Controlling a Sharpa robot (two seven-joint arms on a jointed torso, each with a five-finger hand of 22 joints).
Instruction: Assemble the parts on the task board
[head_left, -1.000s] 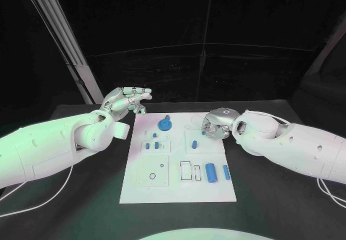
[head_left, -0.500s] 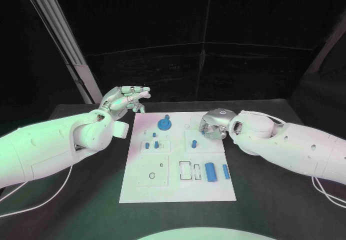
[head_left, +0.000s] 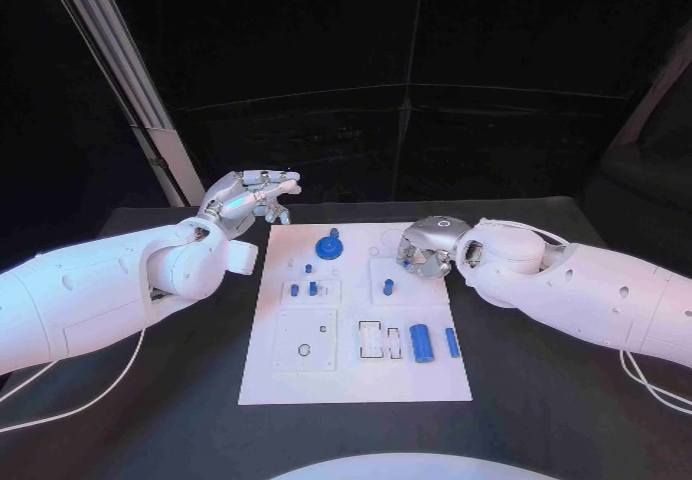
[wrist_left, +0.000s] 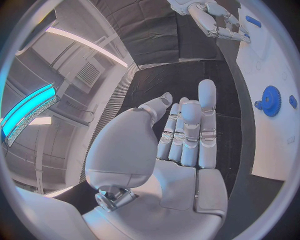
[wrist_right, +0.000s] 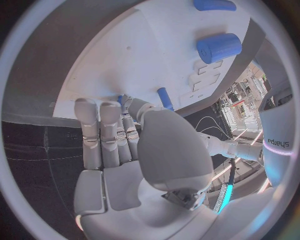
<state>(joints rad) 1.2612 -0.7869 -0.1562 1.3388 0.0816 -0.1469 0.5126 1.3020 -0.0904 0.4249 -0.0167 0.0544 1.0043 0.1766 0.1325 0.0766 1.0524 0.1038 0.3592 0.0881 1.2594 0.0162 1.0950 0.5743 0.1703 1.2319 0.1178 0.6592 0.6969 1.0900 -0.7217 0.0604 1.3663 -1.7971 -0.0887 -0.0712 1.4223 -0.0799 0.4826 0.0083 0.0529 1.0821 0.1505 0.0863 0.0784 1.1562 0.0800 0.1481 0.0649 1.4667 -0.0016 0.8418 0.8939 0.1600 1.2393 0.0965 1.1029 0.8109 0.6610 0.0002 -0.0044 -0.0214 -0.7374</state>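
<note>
Two hands, neither gripping anything. Right hand (head_left: 433, 247): fingers curled inwards, thumb folded across the palm, empty; hovering above the far right edge of the task board (head_left: 433, 385); shifted only slightly against a second ago, pose much the same. Left hand (head_left: 253, 197): fingers straight and close together, likewise empty; raised well above the board's far left corner; nudged only a touch since then.

Outward from the right hand: short blue peg (head_left: 387, 289) standing in the board close by; blue gear (head_left: 330, 246) at the far middle; fat blue cylinder (head_left: 421, 344) and slim blue pin (head_left: 451, 343) lying side by side nearer the robot; black worktop (head_left: 548, 400) beneath. No part displaced.

Meaning for the task, as a judgement: no pick begun yet; assembly hardly started; probably lining up on the peg.
</note>
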